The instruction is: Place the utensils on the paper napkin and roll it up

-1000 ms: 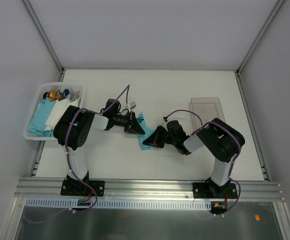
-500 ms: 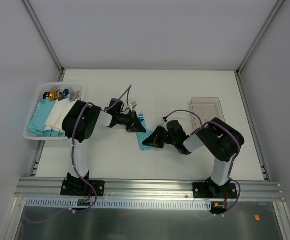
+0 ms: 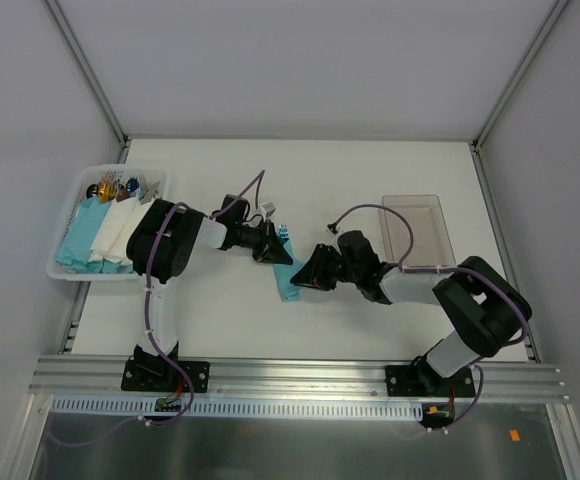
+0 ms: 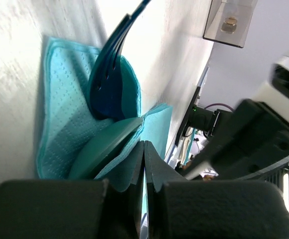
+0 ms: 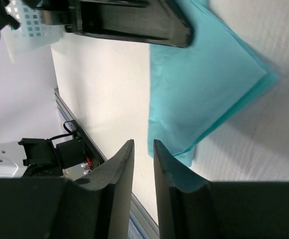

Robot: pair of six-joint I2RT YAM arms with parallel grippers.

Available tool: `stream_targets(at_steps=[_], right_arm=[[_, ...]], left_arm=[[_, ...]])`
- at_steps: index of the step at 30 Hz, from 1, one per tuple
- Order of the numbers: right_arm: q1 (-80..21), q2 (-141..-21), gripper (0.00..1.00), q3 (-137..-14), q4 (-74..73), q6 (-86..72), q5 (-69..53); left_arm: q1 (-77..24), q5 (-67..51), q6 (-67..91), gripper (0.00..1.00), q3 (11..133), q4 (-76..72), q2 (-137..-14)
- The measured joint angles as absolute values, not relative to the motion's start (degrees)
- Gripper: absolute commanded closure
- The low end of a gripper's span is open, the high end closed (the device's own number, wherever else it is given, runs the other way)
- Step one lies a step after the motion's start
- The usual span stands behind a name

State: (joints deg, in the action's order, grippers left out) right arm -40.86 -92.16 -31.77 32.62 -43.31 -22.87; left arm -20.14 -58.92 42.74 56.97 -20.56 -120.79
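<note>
The teal paper napkin lies folded at mid-table, between the two grippers. In the left wrist view a dark blue fork and a teal spoon rest inside the paper napkin. Their ends stick out past its far edge. My left gripper is shut, with a flap of the napkin draped over one finger and seemingly pinched. My right gripper is slightly open with nothing between its fingers, just off the near corner of the folded napkin.
A white basket with teal and white napkin bundles and other items stands at the left edge. A clear plastic tray lies at the right, behind the right arm. The left gripper's black fingers cross the top of the right wrist view.
My right gripper has opened and let go of the napkin, and its arm has swung out to the right. The left gripper stays shut at the napkin's far side.
</note>
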Motion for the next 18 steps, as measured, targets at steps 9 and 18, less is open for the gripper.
stream_targets(at_steps=[9, 18], right_arm=[[-40.99, -90.39, 0.83, -36.88, 25.39, -36.73, -23.59], [-42.35, -100.16, 0.86, -36.45, 31.33, -41.63, -27.59]], left_arm=[[-19.81, -59.40, 40.93, 1.00, 59.37, -16.49, -121.73], [-19.77, -59.99, 40.80, 1.00, 60.07, -15.42, -122.39]])
